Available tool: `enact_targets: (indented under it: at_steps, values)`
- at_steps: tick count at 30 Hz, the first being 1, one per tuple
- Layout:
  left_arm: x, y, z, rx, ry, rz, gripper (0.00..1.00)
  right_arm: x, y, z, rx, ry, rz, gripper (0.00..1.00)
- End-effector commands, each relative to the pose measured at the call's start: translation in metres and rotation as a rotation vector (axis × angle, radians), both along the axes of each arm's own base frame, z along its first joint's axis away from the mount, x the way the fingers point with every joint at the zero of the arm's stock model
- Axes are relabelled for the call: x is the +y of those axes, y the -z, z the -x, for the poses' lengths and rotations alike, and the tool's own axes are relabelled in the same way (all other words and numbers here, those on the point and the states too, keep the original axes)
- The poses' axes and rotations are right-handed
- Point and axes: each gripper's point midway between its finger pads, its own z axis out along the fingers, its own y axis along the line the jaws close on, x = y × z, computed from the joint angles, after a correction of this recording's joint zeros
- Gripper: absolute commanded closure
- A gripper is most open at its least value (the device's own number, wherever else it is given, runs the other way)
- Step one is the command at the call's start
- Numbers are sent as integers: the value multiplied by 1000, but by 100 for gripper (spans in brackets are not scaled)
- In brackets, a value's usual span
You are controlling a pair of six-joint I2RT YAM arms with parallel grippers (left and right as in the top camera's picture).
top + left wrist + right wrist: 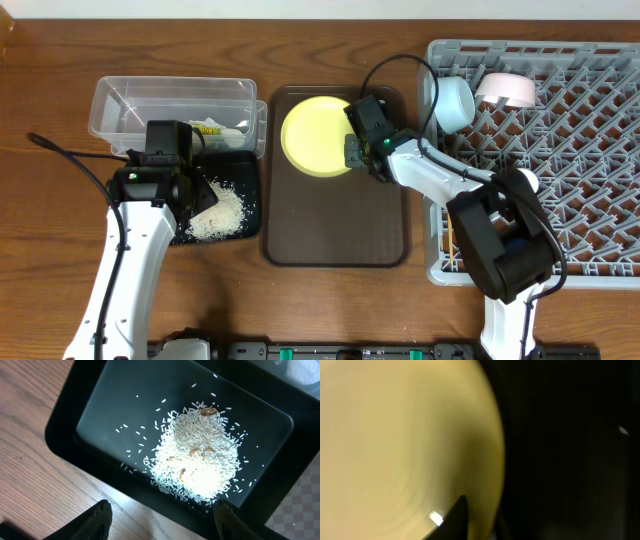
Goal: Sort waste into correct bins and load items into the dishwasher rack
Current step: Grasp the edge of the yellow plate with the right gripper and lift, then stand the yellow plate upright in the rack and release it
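"Wooden surface [330, 310], brown serving tray [335, 235] in the middle, and the right hand [356, 154] sits at the yellow plate [312, 135], which spreads out to its left."

"Clamped on the rim?"

"Can't tell. One fingertip [459, 517] overlaps the edge. The left hand [165, 521] is well apart, spread empty above the rice [197, 455]."

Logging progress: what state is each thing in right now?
yellow plate: flat on brown tray
rice: heaped in black tray
snack wrapper: in clear tub
blue bowl: in rack
pinkish bowl: in rack
left gripper: open, empty
right gripper: at plate's rim, grip unclear
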Motion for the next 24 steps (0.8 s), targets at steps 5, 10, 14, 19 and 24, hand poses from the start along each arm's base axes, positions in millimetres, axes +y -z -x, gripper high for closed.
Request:
enact_targets:
  at_steps: [5,10,14,19,24]
  values:
    - [1,-4,-1,-12,-14,1,32,-37,-2,12,66,69,67,99]
    - [1,-4,-1,-12,-14,1,32,-48,-48,5,-9,60,44,99]
    - [1,-4,-1,-12,-13,1,32,-61,-112,3,-129,-5,47,99]
    - [2,-4,-1,-12,-14,0,32,-95,-187,14,-267,-46,79,99]
    - [1,-4,-1,-13,-14,1,32,-160,-238,35,-355,31,259,99]
